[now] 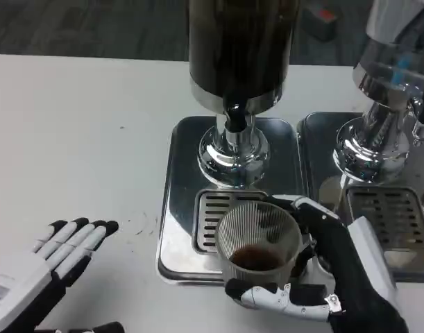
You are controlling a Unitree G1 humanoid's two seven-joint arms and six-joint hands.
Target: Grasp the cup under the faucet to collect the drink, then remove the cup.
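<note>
1. The cup (258,242) is gripped by the right hand (331,276) over the front of the drip tray (213,216), dark drink seen inside.
2. Removal is judged under way; a level carry clear of the faucet (234,116) is called for.
3. Open worktop (80,132) is offered leftward; the left hand (52,258) is spread, holding nothing.

The ribbed cup (257,243) is translucent grey with fine vertical lines, a dark brown drink at its bottom. The drink dispenser (238,48) holds dark brown liquid over a chrome base (mirror-bright). The slotted silver drip tray (177,208) sits on a white table (80,139).
</note>
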